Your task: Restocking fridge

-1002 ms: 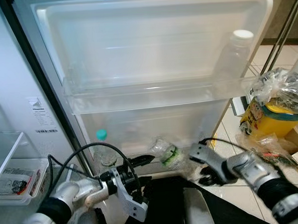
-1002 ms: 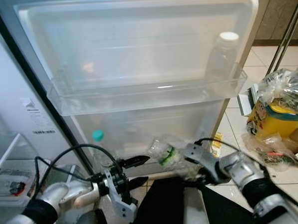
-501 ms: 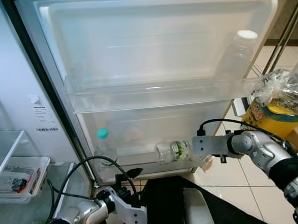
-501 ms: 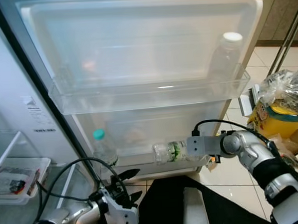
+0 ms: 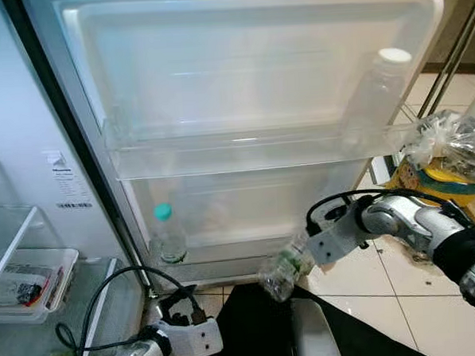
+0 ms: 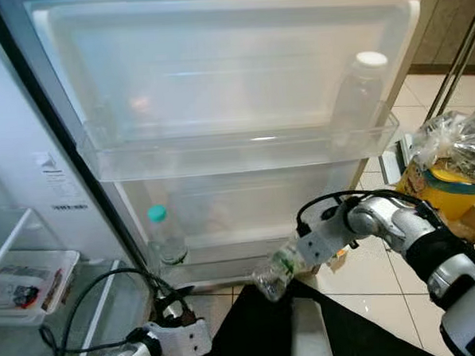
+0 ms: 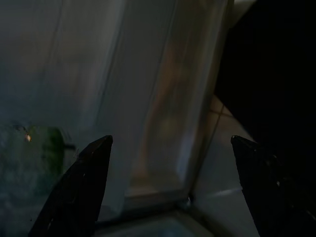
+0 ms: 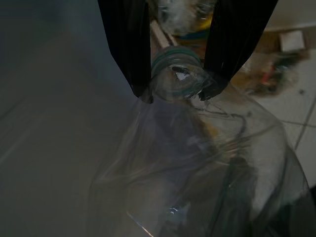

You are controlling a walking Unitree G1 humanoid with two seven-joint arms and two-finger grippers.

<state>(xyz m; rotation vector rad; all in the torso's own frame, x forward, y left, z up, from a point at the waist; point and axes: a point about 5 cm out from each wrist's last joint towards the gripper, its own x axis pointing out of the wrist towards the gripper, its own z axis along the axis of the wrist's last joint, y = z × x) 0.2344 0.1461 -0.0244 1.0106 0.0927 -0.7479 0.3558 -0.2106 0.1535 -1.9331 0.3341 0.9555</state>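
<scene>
Below the lower door shelf of the open white fridge door (image 5: 247,66), the right gripper (image 8: 174,81) is seen clamped on the green-ringed neck of a clear crumpled plastic bottle with a green label (image 5: 284,269). The bottle is held tilted, its base pointing down and toward the robot's left, just in front of the bottom edge of the door and above a dark surface at the foot of the picture. In the right wrist view, the two black fingers (image 8: 126,44) are pressed against either side of the bottle's neck.

Low at the left, close to the fridge's bottom corner, the left gripper (image 7: 168,163) is held with its fingers spread wide apart and nothing between them; a pale fridge wall and a strip of tiled floor are made out dimly beyond them.

A clear plastic bottle with a teal cap (image 5: 167,233) is stood upright at the left end of the lower door shelf. A larger translucent bottle with a white cap (image 5: 378,87) is stood at the right end of the clear upper door shelf (image 5: 244,155).

To the right of the door, on the pale tiled floor (image 5: 370,275), a yellow bag wrapped in crinkled clear plastic (image 5: 442,163) is set.
</scene>
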